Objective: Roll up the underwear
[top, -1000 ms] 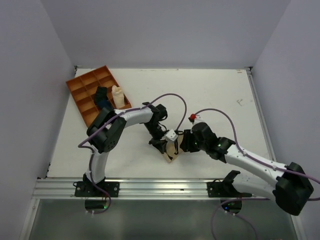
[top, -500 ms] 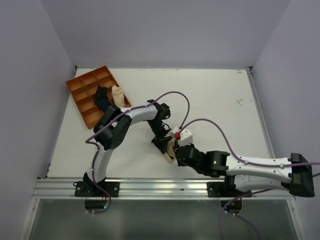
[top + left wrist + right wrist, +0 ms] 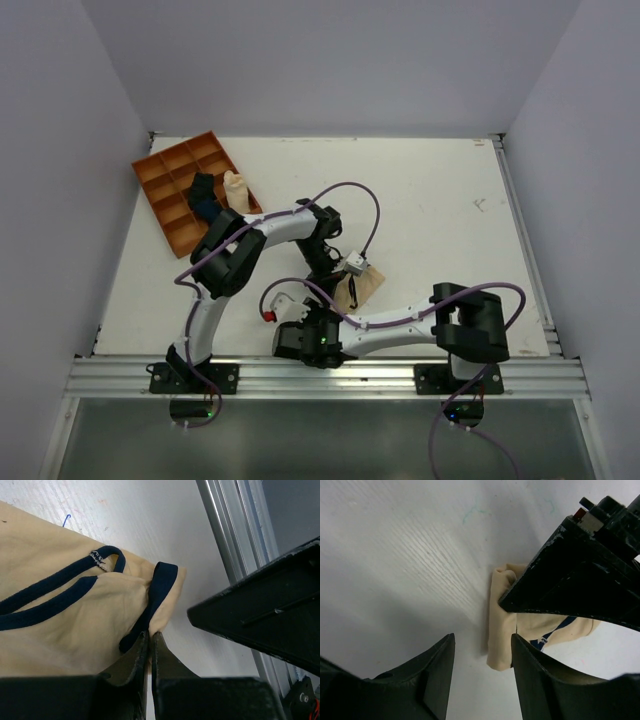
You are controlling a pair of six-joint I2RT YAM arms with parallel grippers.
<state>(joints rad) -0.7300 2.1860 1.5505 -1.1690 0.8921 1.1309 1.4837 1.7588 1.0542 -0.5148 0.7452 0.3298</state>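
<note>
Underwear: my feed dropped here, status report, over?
Left gripper shut on underwear, at its black band. Right gripper open, empty, beside it. Not yet rolled. Nothing in the way.

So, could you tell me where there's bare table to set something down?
The table's far strip and right side are bare, from the tray to the right edge. A smaller patch lies left of the left arm, in front of the tray. Centre front is crowded: it meets the right arm at the underwear.

The left gripper (image 3: 150,645), its dark fingers pressed together, pinches a corner of the soft beige cloth underwear (image 3: 70,630) by its dark edge band, on the white table (image 3: 165,520) near a silver metal rail (image 3: 235,525) and a black angular arm part (image 3: 265,615).
</note>
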